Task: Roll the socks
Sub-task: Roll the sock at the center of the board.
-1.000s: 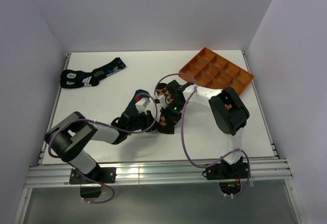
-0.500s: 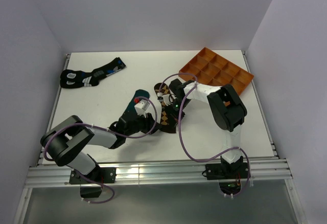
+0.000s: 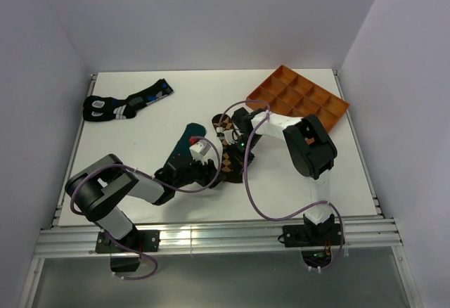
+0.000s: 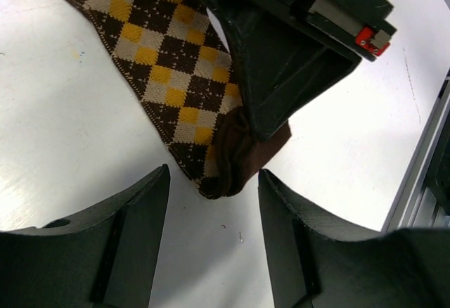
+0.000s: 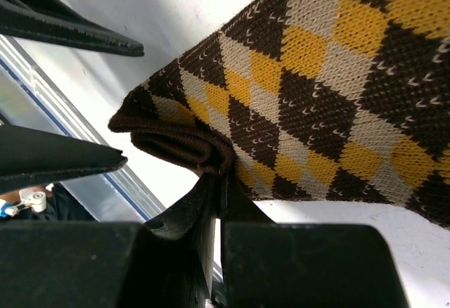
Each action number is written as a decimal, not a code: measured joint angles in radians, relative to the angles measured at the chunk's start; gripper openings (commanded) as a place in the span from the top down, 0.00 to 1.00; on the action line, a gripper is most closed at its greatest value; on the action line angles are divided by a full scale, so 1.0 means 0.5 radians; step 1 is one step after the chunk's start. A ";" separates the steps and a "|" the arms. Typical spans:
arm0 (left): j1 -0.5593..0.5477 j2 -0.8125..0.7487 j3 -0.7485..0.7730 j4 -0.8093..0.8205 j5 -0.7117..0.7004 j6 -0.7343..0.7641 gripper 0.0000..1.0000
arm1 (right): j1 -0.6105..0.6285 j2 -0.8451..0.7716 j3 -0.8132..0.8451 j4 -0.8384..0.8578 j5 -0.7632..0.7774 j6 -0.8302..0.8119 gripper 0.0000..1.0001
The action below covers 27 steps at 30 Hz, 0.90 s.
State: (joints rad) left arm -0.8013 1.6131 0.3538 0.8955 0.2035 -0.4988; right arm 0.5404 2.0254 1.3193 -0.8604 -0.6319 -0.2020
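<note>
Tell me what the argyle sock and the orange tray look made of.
Argyle sock: knitted yarn, matte; single stitch loops show in the right wrist view. Orange tray: probably moulded plastic, by its even colour and thin divider walls; finish looks smooth.

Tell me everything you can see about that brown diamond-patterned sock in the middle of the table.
The argyle sock is knitted, dark brown with yellow and beige diamonds and a plain brown end folded over on itself. It lies on the white table, near its middle. The right gripper, shut, pinches that fold. The left gripper stands open just short of it, not touching.
</note>
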 measured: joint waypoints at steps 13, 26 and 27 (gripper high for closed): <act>-0.002 0.112 0.076 0.033 0.056 0.033 0.43 | -0.005 0.016 0.009 -0.010 -0.011 0.005 1.00; -0.005 0.239 0.144 0.041 0.056 -0.029 0.99 | -0.008 0.016 0.009 -0.008 -0.008 0.008 1.00; -0.006 0.239 0.146 0.039 0.053 -0.040 1.00 | -0.008 0.016 0.009 -0.008 -0.007 0.008 1.00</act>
State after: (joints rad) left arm -0.8043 1.7325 0.4271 0.9150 0.2302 -0.5190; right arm 0.5365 2.0335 1.3239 -0.8642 -0.6353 -0.1978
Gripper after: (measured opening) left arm 0.061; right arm 0.064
